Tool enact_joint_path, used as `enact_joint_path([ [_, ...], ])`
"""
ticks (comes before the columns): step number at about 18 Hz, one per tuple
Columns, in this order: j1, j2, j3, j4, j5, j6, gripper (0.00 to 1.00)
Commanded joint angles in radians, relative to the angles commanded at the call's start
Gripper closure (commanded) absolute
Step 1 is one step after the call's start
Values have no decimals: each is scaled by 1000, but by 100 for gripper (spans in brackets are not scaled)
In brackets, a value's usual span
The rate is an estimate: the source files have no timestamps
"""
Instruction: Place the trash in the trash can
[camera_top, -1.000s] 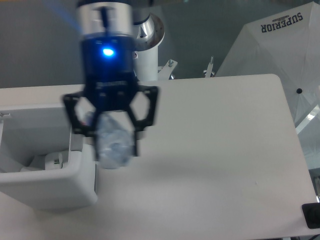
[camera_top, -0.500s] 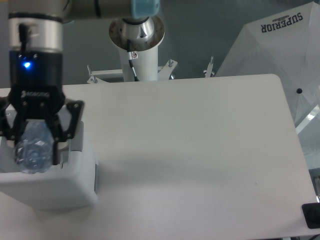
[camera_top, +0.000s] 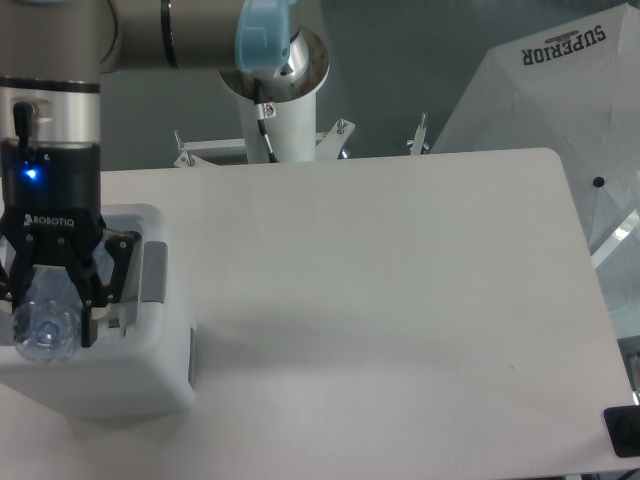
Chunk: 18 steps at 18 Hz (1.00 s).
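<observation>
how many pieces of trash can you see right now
1: the clear plastic bottle, gripped by the gripper over the trash can at the table's left edge. Anything already inside the can is hidden from this camera.

The black body of the pincer (camera_top: 48, 305) carries white lettering reading "ROBOTIQ". The white fabric canopy (camera_top: 560, 90) at upper right reads "SUPERIOR" (printed in dark capitals, running slantwise).

bottle (camera_top: 45, 322): clear plastic, glossy, crinkled.
trash can (camera_top: 150, 375): white plastic, smooth, satin; grey panel matt.
fingers (camera_top: 92, 300): black, matt.
wrist ring (camera_top: 50, 112): brushed metal.
bench (camera_top: 400, 300): white, smooth, matt.
umbrella (camera_top: 560, 110) at 2 o'clock: white cloth.
</observation>
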Motion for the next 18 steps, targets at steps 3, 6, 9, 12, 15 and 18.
enact_joint_path([
  [3,-8,8,-17,0,0,-2,25],
  [6,-9,2,-19,0,0,2,12],
  [9,-9,2,-12,0,2,0,0],
  [12,14,8,-11,0,2,9,0],
  [15,69,12,21,-2,3,26,0],
  [18,115,15,14,-3,5,135,0],
])
